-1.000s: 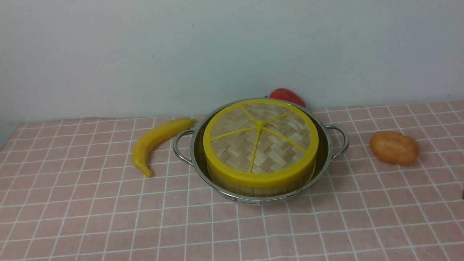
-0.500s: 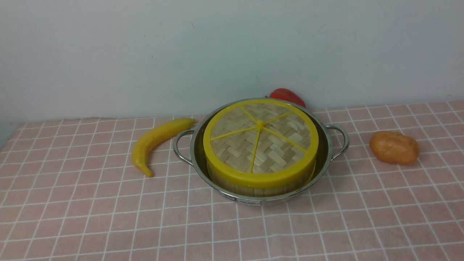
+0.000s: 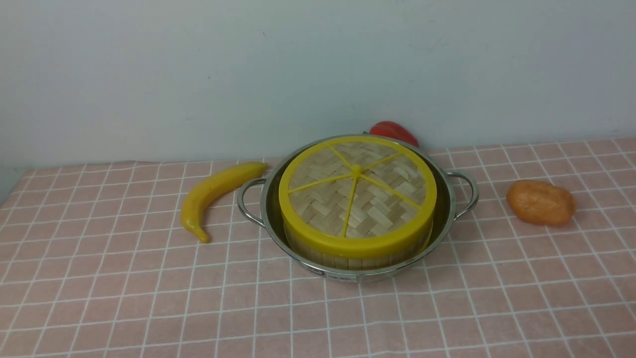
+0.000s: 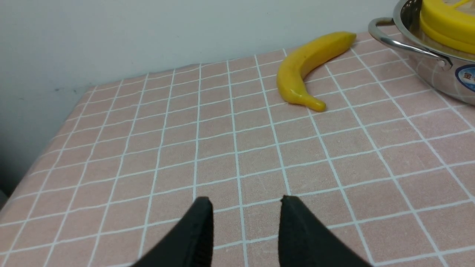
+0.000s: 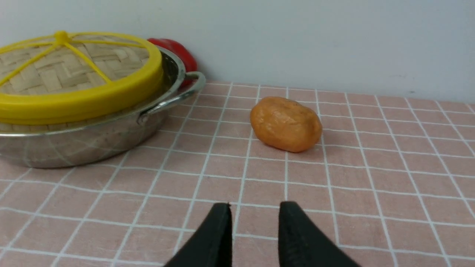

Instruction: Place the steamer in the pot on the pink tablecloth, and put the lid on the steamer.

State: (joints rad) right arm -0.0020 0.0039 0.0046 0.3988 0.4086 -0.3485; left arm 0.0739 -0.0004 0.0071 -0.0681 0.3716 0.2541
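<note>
The lid (image 3: 357, 191) is being carried level by the steamer (image 3: 355, 257), which is being held inside the pot (image 3: 449, 211) on the pink tablecloth (image 3: 124, 288). Both the left pincer (image 4: 245, 207) and right pincer (image 5: 255, 211) are being kept released, empty, well apart from the pot; nothing appears left to grasp.

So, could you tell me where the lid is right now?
In the front view, the lid sits centrally on the steamer inside the pot, between banana and potato.
</note>
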